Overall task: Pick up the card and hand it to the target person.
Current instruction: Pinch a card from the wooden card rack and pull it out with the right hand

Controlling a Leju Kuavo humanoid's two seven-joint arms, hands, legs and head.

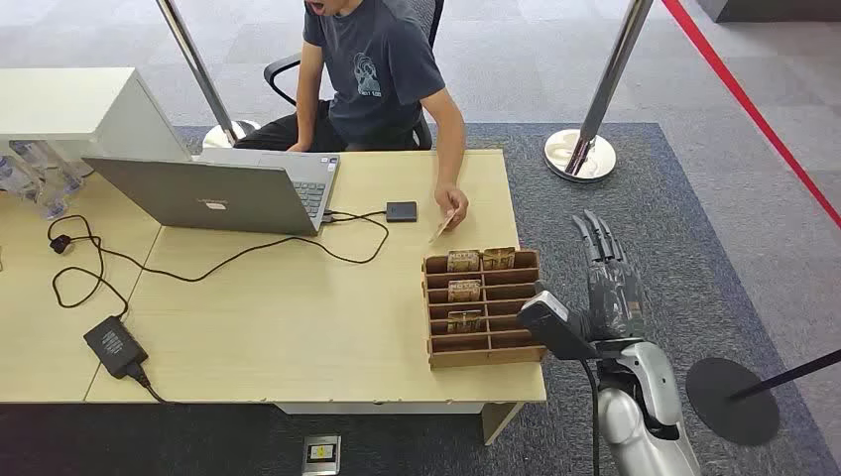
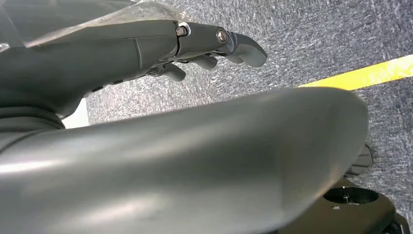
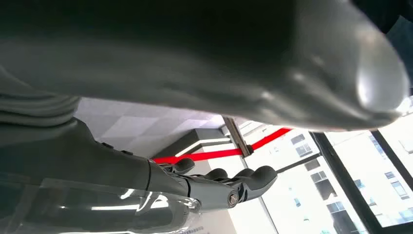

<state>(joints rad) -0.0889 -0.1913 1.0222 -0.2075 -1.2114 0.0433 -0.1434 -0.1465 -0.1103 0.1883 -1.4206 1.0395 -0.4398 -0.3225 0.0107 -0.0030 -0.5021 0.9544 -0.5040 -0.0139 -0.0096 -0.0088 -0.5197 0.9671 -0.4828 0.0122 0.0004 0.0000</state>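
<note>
The right hand (image 1: 607,283) hangs off the table's right edge, lower right of the frame, over bare carpet with room around it. Just to its left the cardboard rack (image 1: 483,307) blocks the near corner. Above the rack, the person's hand (image 1: 451,203) with a card (image 1: 442,227) sits beside open tabletop (image 1: 298,327); laptop (image 1: 228,188) and cables (image 1: 198,260) crowd the left

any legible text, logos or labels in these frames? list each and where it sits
None can be read.
Laptop lid: pale logo, too small.
Person's shirt: pale print, blurred.
Cards in the wooden rack: printing blurred.
Floor plate: yellow label, illegible.
</note>
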